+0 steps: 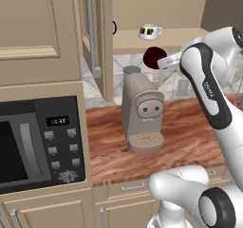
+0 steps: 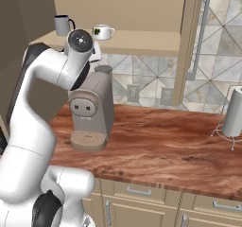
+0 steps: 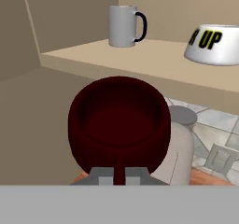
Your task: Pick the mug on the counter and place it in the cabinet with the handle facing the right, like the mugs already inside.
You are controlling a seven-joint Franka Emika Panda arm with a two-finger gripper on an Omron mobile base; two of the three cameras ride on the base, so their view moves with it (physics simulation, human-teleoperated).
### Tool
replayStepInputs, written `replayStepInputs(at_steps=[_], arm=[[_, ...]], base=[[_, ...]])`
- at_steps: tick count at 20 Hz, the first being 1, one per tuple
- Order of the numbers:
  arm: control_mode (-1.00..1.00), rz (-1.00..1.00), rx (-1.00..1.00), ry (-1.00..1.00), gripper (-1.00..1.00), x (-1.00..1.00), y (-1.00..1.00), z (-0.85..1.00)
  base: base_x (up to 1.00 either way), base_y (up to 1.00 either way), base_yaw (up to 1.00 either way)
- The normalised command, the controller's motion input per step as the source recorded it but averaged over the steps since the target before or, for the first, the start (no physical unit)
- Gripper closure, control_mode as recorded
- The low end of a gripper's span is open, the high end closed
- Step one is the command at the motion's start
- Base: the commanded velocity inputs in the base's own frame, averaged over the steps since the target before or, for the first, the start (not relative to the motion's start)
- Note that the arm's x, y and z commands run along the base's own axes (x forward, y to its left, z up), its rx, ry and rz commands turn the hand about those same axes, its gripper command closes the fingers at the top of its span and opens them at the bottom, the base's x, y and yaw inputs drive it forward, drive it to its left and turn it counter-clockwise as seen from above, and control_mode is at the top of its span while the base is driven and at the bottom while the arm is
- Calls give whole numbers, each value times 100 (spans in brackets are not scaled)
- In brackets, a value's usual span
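Note:
The dark maroon mug hangs in the air over the coffee machine, just below the front edge of the cabinet shelf. My gripper is shut on the mug from the right. In the hand view the mug sits straight ahead with its opening towards the camera. There my gripper pinches its thin dark handle. On the shelf stand a grey mug with a black loop handle on its right and a white mug with yellow lettering. The counter lies below.
A beige coffee machine stands on the counter right under the mug. The open cabinet door with its grey bar handle hangs to the left, above a black microwave. A paper towel holder stands far right.

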Motion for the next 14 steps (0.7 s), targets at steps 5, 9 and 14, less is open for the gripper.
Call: replayStepInputs(at_steps=[5, 9, 14], arm=[[-100, 1, 0, 0, 100, 24, 3, 19], [-100, 3, 0, 0, 100, 34, 2, 7], [-100, 4, 0, 0, 100, 23, 1, 17]], base=[[0, 0, 0], [0, 0, 0], [0, 0, 0]])
